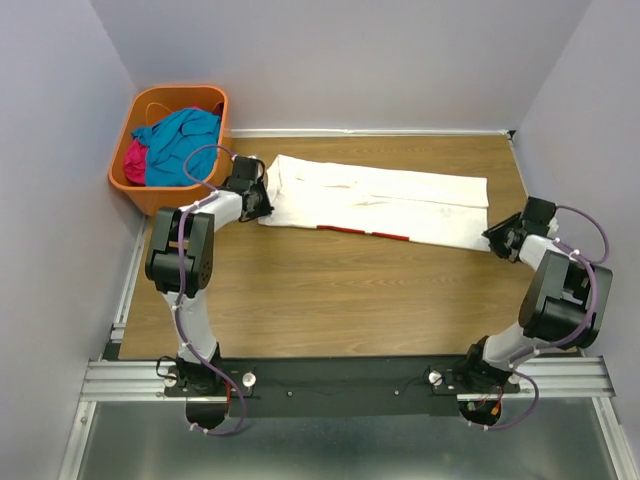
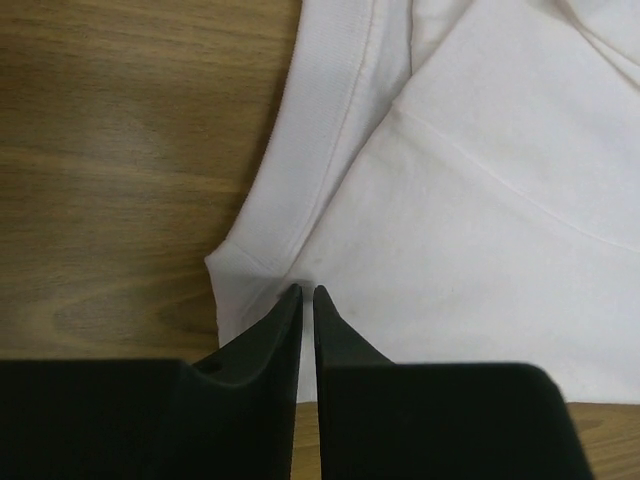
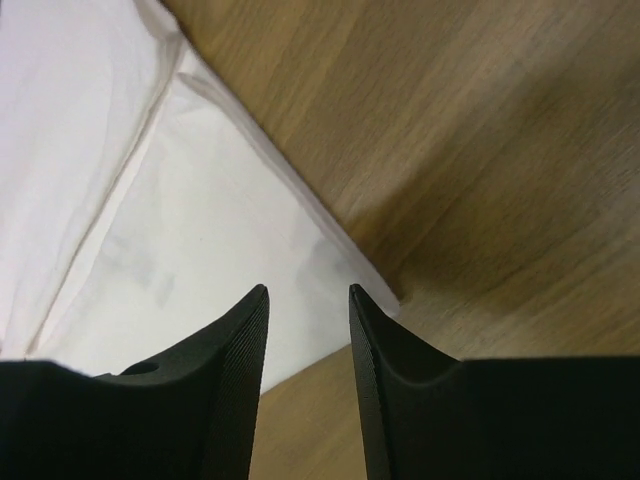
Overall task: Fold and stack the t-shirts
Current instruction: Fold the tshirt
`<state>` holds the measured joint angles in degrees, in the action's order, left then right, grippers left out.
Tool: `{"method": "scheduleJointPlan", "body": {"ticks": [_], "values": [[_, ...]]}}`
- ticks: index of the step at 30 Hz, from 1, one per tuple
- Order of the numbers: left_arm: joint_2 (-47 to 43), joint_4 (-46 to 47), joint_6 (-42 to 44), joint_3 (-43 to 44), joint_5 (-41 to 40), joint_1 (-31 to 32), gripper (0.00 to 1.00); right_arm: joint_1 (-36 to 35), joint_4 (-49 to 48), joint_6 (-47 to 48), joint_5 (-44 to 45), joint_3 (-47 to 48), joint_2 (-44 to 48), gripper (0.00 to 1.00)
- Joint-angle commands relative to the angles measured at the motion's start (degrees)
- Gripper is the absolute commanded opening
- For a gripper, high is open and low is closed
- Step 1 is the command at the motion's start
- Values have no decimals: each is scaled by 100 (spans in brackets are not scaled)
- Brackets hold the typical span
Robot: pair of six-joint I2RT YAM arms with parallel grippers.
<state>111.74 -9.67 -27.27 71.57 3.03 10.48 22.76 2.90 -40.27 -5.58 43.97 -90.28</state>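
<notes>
Matt cloth, wood grain, plastic.
The white t-shirt point(image 1: 380, 205) is soft matt cloth with stitched hems; the table point(image 1: 330, 300) is smooth wood grain; the basket point(image 1: 135, 185) is smooth orange plastic; the right gripper point(image 3: 308, 292) has matt black, finely ribbed fingers point(image 3: 235, 380).

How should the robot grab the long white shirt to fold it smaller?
Probably by its two short ends. The white shirt lies flat as a long strip across the table, so each hand can come in low from its own side: the left hand at the left end's near corner, the right hand at the right end's. Those thin, flat corners suit a pinch.
</notes>
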Motion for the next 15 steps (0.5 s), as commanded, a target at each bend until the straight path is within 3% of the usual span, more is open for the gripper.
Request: {"method": "scheduleJointPlan", "body": {"ticks": [1, 7, 12, 15], "values": [[-381, -255, 90, 59, -250, -64, 26, -534, 334, 379, 365, 226, 379, 46], [-908, -255, 248, 112, -433, 94, 52, -2406, 615, 1126, 673, 850, 116, 47], [-1575, -184, 380, -142, -794, 366, 64, -3566, 1132, 1627, 1207, 1394, -559, 47], [-1857, -184, 476, -362, -987, 463, 64, -3866, 1336, 1724, 1550, 1527, -850, 47]]}}
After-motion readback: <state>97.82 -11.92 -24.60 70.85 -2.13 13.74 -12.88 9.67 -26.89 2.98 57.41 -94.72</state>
